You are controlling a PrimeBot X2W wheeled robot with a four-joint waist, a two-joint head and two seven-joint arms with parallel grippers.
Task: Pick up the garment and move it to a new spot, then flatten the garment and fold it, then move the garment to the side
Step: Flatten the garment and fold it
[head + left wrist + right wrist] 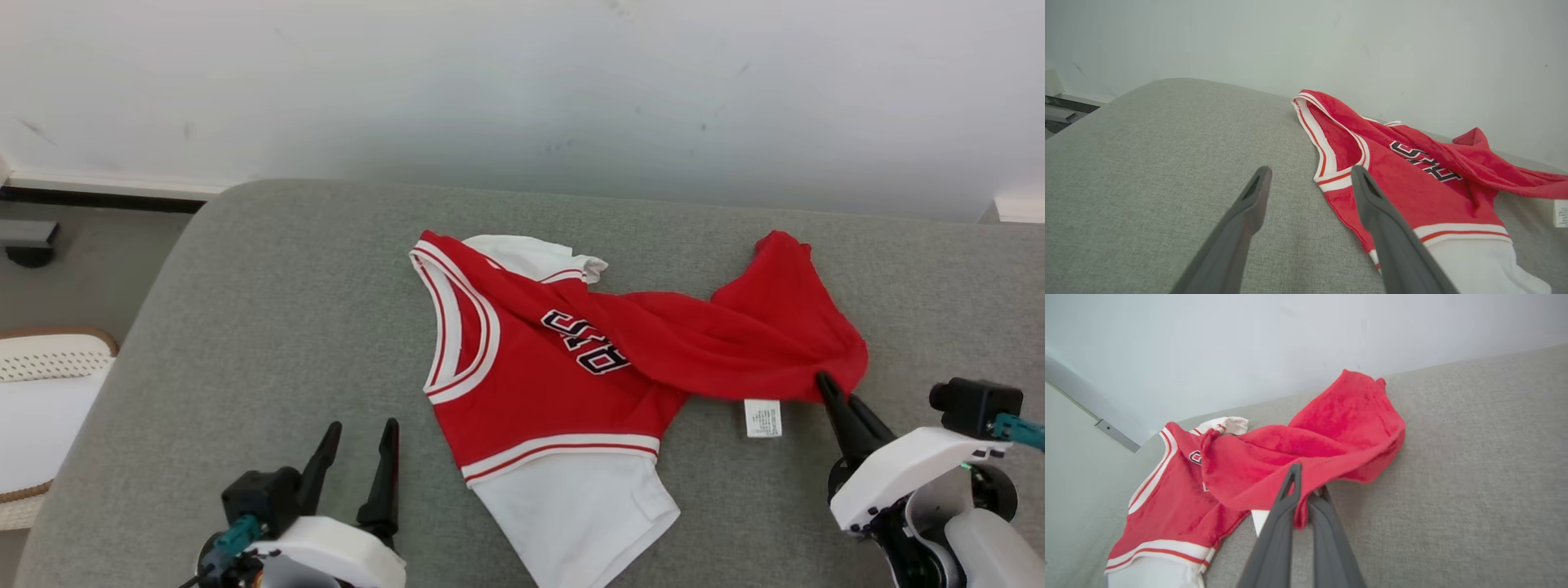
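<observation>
The garment (pixel 563 367) is a red jersey with white trim, black lettering and white sleeves, lying crumpled on the grey cushion (pixel 269 327). Its lower red part is folded over toward the right. My right gripper (pixel 826 385) is shut on the red hem at the garment's right edge; the right wrist view has the fabric (pixel 1306 457) pinched between its fingers (pixel 1290 490). To the left of the garment, above bare cushion, my left gripper (pixel 359 433) stands open, and in the left wrist view its fingers (pixel 1257 192) hold nothing, with the jersey (pixel 1412 179) just to their right.
A white care label (pixel 762 418) sticks out under the red fabric near the right gripper. A white wall (pixel 522 82) runs behind the cushion. A wicker basket (pixel 49 408) with white contents stands on the floor at the left. Bare cushion extends left and right of the garment.
</observation>
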